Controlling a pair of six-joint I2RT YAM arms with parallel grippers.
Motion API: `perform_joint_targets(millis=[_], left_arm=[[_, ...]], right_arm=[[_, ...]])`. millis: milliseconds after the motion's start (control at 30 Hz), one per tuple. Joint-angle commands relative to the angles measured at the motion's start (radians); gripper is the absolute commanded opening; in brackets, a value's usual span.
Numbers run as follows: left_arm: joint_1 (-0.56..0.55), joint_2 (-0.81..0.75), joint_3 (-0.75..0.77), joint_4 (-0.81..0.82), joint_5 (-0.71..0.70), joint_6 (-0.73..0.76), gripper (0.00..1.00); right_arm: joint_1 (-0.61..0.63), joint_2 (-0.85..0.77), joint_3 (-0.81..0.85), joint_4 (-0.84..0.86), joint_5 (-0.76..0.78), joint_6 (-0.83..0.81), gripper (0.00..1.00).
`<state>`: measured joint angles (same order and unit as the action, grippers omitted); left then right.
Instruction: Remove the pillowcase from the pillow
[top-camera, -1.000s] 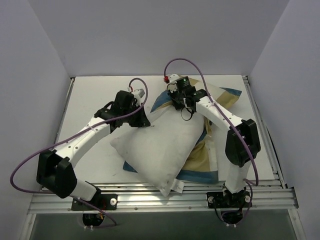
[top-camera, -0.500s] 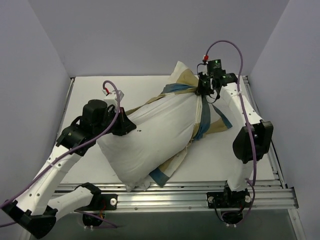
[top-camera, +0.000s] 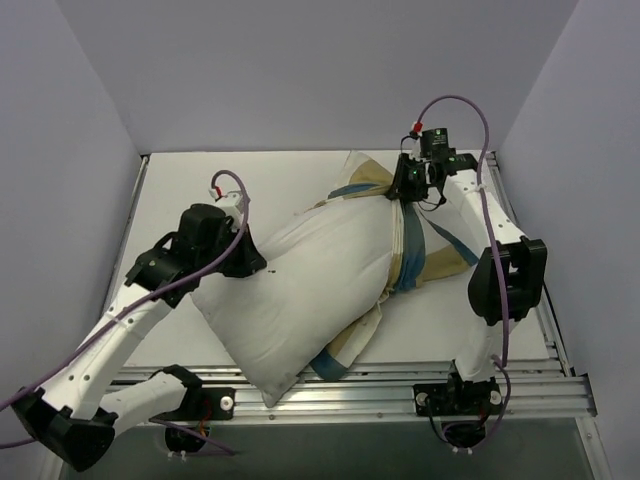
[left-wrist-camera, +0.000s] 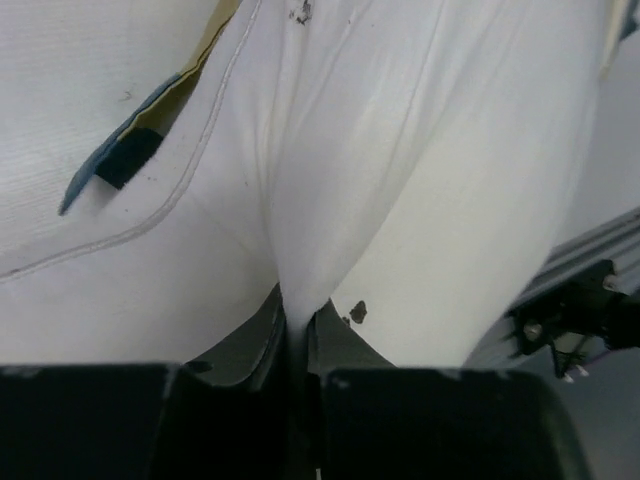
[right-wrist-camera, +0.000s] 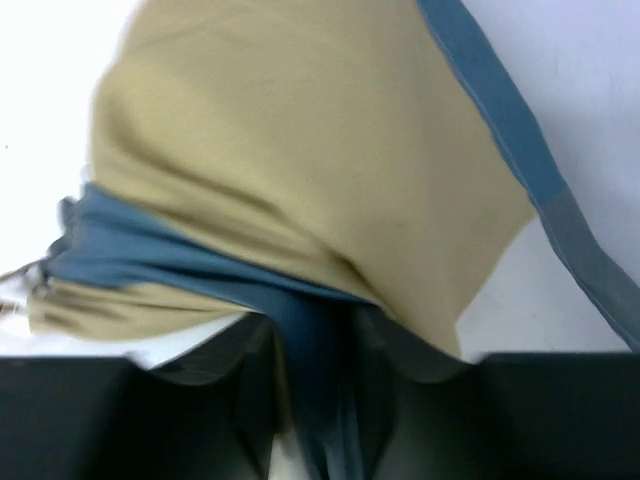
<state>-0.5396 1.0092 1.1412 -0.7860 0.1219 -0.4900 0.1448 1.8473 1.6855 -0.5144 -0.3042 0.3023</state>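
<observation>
The plain white pillow (top-camera: 310, 280) lies diagonally across the table, mostly bare. My left gripper (top-camera: 252, 262) is shut on a pinch of the pillow's white fabric (left-wrist-camera: 300, 250) at its left side. The patchwork pillowcase (top-camera: 412, 245) in blue, tan and cream is bunched around the pillow's far right end, with more of it under the pillow near the front (top-camera: 335, 355). My right gripper (top-camera: 400, 185) is starting to open on the pillowcase's blue and tan fabric (right-wrist-camera: 320, 330) at the far end.
The white table (top-camera: 180, 190) has a metal rail (top-camera: 400, 385) along the near edge. Purple-grey walls stand at the left, back and right. Purple cables loop over both arms.
My left gripper has shifted slightly left and down with the pillow. The pillow has slid further out of the case, and the case has bunched more at the far right end.
</observation>
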Motion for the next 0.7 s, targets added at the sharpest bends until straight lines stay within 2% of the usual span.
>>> perform_joint_targets(millis=[0,33,67,100,133,167,200,267,300,333,467,567,667], left_arm=[[0.020,0.103,0.064,0.019,-0.140,0.080,0.14],[0.020,0.133,0.081,0.043,-0.154,0.090,0.26],[0.020,0.194,0.118,0.083,-0.163,0.117,0.33],[0.020,0.222,0.139,0.099,-0.166,0.129,0.40],[0.018,0.261,0.162,0.111,-0.163,0.137,0.51],[0.015,0.272,0.202,0.113,-0.154,0.152,0.70],[-0.006,0.278,0.219,0.114,-0.142,0.159,0.78],[-0.055,0.267,0.239,0.122,-0.168,0.192,0.94],[-0.094,0.258,0.247,0.125,-0.232,0.208,0.97],[-0.184,0.244,0.250,0.128,-0.273,0.223,0.97],[-0.414,0.232,0.221,0.174,-0.424,0.300,0.94],[-0.560,0.265,0.180,0.220,-0.514,0.336,0.94],[-0.658,0.339,0.158,0.251,-0.580,0.356,0.94]], right_arm=[[0.005,-0.063,-0.047,0.289,0.122,-0.028,0.30],[0.027,-0.074,-0.061,0.300,0.116,-0.022,0.35],[0.036,-0.083,-0.070,0.310,0.097,-0.017,0.41],[0.044,-0.101,-0.084,0.313,0.093,-0.012,0.52],[0.058,-0.115,-0.089,0.313,0.090,-0.009,0.57],[0.062,-0.129,-0.095,0.309,0.085,-0.011,0.63],[0.068,-0.167,-0.116,0.307,0.086,-0.012,0.70],[0.082,-0.218,-0.153,0.313,0.094,-0.008,0.77],[0.085,-0.273,-0.174,0.317,0.109,-0.003,0.84],[0.087,-0.305,-0.226,0.317,0.117,0.007,0.87],[0.090,-0.459,-0.374,0.307,0.171,0.034,0.99],[0.087,-0.588,-0.495,0.307,0.211,0.066,1.00],[0.085,-0.692,-0.590,0.291,0.232,0.083,1.00]])
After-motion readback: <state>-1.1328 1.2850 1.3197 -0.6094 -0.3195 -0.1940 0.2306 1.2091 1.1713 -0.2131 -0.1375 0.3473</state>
